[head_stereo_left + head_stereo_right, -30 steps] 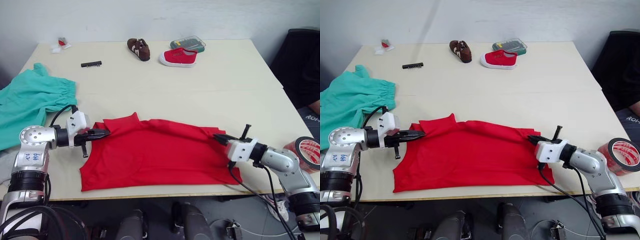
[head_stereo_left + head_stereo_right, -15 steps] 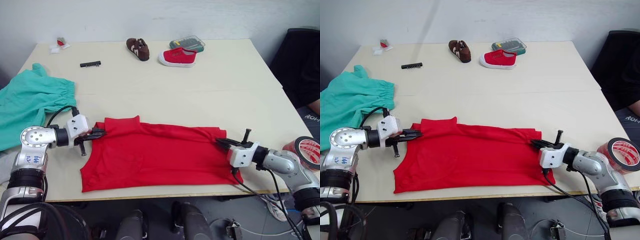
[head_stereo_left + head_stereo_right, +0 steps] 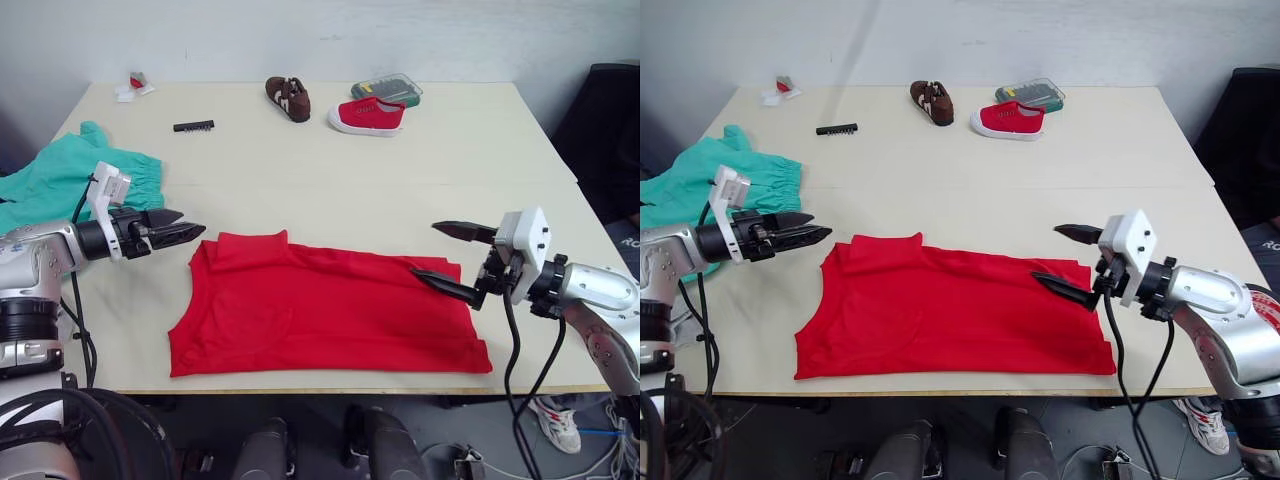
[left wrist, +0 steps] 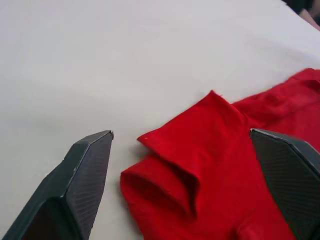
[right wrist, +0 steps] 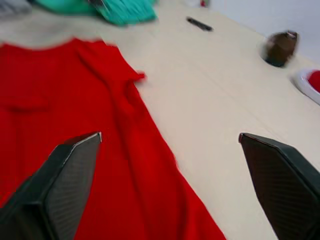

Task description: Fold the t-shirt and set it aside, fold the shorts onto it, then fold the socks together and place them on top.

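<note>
Far edge of tabletop (image 3: 300, 170): brown shoe (image 3: 289, 97), red canvas shoe (image 3: 368, 113) just beside a clear plastic case (image 3: 387, 88) (contents unreadable). Black strip (image 3: 194, 126) and small red-white scrap (image 3: 133, 85) toward far-left corner.

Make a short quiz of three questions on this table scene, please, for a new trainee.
1. True or false: the right gripper has its jaws open, above the edge of the t-shirt.
2. Which thing lies nearest the left gripper?
A. the brown shoe
B. the shorts
C. the plastic case
3. Fill in: beside the brown shoe stands a ____ shoe.

Key: 1 true; 2 B; 3 red.
</note>
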`<state>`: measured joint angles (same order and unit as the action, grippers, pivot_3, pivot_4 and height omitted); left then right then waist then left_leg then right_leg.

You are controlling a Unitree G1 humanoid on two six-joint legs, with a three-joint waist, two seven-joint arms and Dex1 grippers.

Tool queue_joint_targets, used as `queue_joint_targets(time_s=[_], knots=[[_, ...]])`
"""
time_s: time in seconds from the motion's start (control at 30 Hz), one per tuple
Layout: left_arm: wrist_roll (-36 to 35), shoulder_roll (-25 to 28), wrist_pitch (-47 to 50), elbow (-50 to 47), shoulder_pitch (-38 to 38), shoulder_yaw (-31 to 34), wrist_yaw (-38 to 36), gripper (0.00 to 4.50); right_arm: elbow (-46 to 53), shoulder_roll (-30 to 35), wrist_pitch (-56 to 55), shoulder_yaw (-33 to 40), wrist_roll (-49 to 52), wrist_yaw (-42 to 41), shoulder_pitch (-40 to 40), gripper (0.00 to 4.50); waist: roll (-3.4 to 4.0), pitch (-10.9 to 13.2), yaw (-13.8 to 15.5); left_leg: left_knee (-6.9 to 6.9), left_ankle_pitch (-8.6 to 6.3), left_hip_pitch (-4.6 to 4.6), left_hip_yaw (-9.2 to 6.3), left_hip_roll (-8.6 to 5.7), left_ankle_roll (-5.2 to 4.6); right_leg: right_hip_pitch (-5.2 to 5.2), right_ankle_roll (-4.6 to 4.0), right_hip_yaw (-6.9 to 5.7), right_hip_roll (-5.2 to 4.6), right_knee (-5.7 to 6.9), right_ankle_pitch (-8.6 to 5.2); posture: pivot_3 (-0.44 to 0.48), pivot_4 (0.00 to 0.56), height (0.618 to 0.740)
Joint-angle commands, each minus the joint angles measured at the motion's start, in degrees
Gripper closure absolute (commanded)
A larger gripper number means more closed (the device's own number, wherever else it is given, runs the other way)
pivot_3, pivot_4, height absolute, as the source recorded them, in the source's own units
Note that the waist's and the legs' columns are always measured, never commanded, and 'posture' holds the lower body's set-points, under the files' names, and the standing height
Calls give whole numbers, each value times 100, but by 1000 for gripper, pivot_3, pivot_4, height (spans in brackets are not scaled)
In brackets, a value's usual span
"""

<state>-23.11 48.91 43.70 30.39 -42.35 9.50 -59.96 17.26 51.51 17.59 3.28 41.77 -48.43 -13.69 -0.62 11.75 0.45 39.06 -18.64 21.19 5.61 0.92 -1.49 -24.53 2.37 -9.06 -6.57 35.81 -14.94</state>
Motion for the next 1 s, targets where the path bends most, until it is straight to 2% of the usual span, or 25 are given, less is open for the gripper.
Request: queue_joint_targets(time_s=[0.03, 0.1, 0.27, 0.5, 0.6, 0.83, 0.9, 1.0], knots=[[296, -242, 280, 811, -545, -228, 380, 27, 696, -89, 739, 140, 597, 149, -196, 0, -2, 1, 46, 0, 0, 2, 1, -2, 0, -1, 0, -1, 0, -1, 0, 0, 150, 740], [437, -413, 367, 1269, -879, -403, 383, 27, 897, -185, 937, 69, 623, 215, -286, 0, -10, 3, 84, 1, 0, 7, 6, -5, -2, -3, 2, -1, 0, -4, 1, 0, 150, 740], [852, -854, -206, 2108, -1414, -743, 340, 27, 1052, -478, 1209, -31, 481, 372, -417, 0, -24, 2, 107, 2, -1, 15, 8, -7, -3, -4, 5, -6, 2, 0, 3, 0, 150, 740], [1348, -1169, -985, 2717, -1626, -1084, 68, 27, 1167, -685, 1386, -26, 242, 451, -335, 0, -25, 1, 107, 2, -5, 16, 18, -12, -12, -3, 9, -4, 2, -2, 6, 0, 150, 740], [1417, -1238, -1160, 2882, -1667, -1050, 57, 624, 1251, -742, 1440, -19, 172, 474, -257, 0, -25, 1, 108, 3, -4, 12, 17, -11, -14, -2, 9, -2, 1, -18, 6, 0, 150, 740], [1457, -1372, -1272, 2927, -1700, -1010, -276, 2805, 1384, -800, 1515, 2, 65, 507, -117, 0, -26, 1, 98, 3, -6, 12, 19, -11, -17, -2, 13, 0, -1, -17, 8, 0, 150, 740], [1299, -1421, -1743, 2691, -1619, -887, -641, 3473, 1391, -807, 1536, -6, 43, 529, -86, 0, -26, 1, 101, 3, -6, 14, 18, -11, -17, -2, 13, -1, 0, -16, 8, 0, 150, 740], [1134, -1424, -1925, 2553, -1588, -720, -983, 4466, 1407, -827, 1560, -19, 15, 525, -61, 0, -28, 2, 91, 4, -6, 21, 18, -11, -18, -5, 15, -3, 1, -14, 10, 0, 150, 740]])
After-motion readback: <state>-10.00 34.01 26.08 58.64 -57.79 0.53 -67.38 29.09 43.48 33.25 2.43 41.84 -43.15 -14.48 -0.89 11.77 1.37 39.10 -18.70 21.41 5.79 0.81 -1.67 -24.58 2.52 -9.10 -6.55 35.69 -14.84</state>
